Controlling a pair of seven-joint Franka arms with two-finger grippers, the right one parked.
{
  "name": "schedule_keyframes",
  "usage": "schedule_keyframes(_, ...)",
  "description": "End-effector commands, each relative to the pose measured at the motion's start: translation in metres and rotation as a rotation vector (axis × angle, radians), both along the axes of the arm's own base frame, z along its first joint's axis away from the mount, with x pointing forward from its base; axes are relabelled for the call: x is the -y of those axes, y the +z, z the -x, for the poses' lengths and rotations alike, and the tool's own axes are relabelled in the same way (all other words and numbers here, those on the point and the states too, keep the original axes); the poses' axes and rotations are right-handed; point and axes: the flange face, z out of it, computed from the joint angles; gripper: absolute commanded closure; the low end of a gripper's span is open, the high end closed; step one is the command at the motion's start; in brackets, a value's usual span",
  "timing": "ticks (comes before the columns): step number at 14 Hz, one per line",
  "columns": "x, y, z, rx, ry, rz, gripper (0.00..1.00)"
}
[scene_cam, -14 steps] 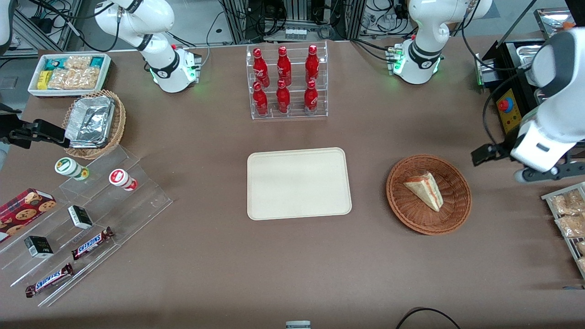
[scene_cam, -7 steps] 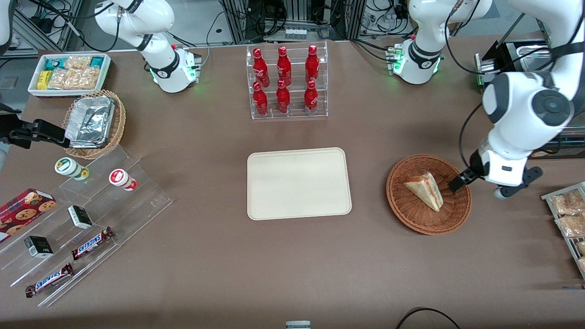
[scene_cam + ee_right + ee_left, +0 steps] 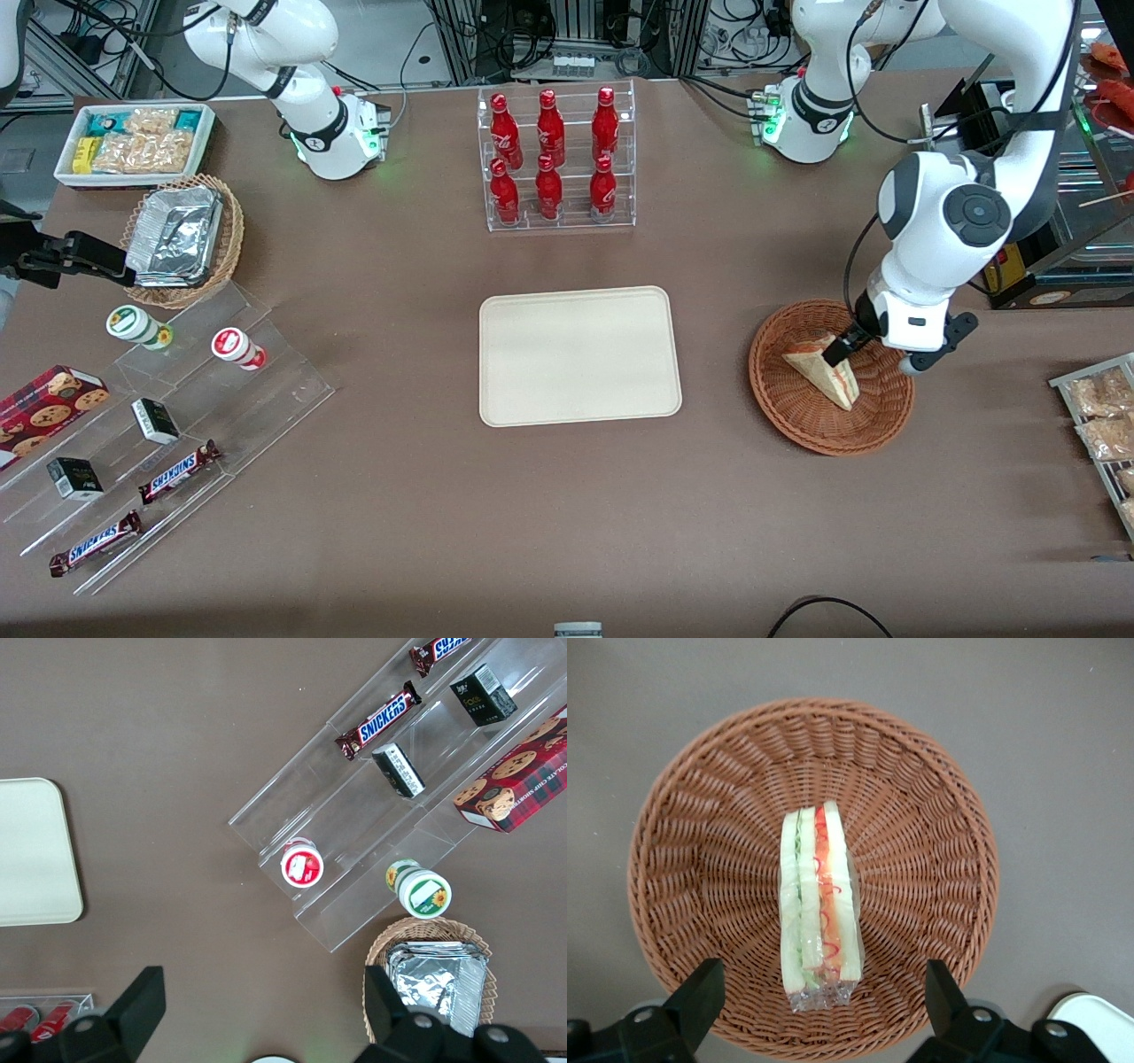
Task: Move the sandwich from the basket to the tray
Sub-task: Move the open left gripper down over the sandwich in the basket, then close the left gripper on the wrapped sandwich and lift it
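A reddish-brown woven basket [image 3: 921, 815] holds a sandwich [image 3: 818, 904] of pale white bread striped green and red-orange along its edge, under the black-fingered gripper [image 3: 819, 1001], its fingers spread wide, on a white arm. At the basket's nine o'clock in the front view lies a plain cream-beige tray [image 3: 579, 355] on the dull brown table [image 3: 532, 514]; red bottles [image 3: 551, 155] stand at the tray's twelve o'clock.

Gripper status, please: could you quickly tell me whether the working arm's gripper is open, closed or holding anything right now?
Gripper: open, holding nothing, poised above the sandwich in the basket, one finger on either side of it.
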Motion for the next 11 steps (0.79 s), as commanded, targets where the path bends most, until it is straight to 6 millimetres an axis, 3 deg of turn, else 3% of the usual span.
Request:
schedule_keyframes(1,0.003,-0.037,0.01,0.023,0.022,0.005,0.0)
schedule_keyframes(3,0.003,-0.066,0.011,0.017,0.021,0.011,0.0)
schedule_keyframes(7,0.001,-0.09,0.022,0.042,0.023,0.021,0.02)
schedule_keyframes(8,0.0,-0.09,0.022,0.042,0.024,0.021,0.25)
schedule_keyframes(9,0.0,-0.088,0.02,0.046,0.034,0.023,0.67)
schedule_keyframes(10,0.0,-0.087,0.019,0.048,0.04,0.023,0.98)
schedule_keyframes(11,0.0,-0.083,0.018,0.052,0.038,0.023,1.0)
